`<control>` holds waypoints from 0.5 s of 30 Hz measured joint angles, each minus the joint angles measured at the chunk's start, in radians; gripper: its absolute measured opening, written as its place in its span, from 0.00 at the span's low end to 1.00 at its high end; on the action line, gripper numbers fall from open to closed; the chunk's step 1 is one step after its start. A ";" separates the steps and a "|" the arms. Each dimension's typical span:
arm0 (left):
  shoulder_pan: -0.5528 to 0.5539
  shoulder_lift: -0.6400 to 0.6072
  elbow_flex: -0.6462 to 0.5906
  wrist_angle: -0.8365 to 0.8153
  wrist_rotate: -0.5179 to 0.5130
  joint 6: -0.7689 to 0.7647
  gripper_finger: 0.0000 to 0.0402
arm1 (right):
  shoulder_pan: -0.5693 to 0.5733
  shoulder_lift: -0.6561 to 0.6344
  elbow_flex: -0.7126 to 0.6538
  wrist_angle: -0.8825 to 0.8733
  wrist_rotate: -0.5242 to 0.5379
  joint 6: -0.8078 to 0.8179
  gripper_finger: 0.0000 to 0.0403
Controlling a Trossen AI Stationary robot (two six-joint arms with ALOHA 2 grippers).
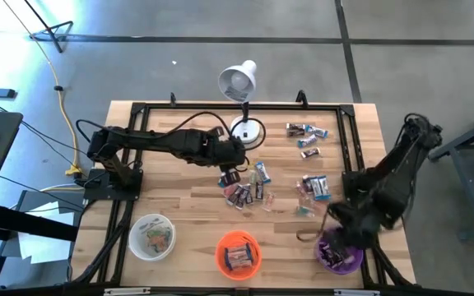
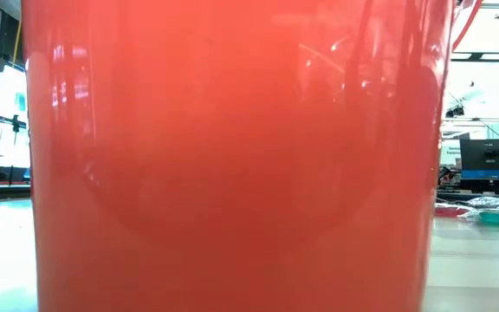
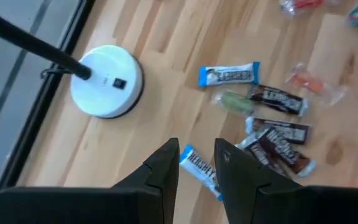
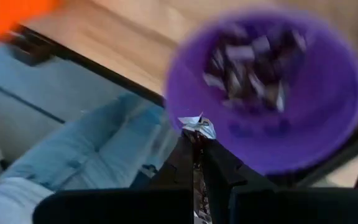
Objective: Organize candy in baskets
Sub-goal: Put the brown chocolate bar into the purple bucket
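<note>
Holding my right gripper clenched on a dark-wrapped candy, its crinkled end poking out past the tips, right over the purple basket at the bench front-right corner; basket already has dark candies inside. My left gripper is parted, high over a blue candy lying betw. the fingertips, near the white lamp base. Loose candy pile just beside. Orange basket front-center, white basket front-left, both w/ candy.
</note>
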 joint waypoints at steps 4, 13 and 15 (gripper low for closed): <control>0.006 0.000 0.000 -0.004 -0.040 0.034 0.22 | 0.088 0.074 0.000 0.000 -0.001 0.135 0.00; 0.033 0.000 0.000 0.002 -0.056 0.078 0.22 | 0.110 0.177 0.000 -0.025 0.002 0.049 0.22; 0.035 0.000 0.000 0.002 -0.054 0.078 0.22 | 0.110 0.185 0.000 -0.041 0.002 0.052 0.30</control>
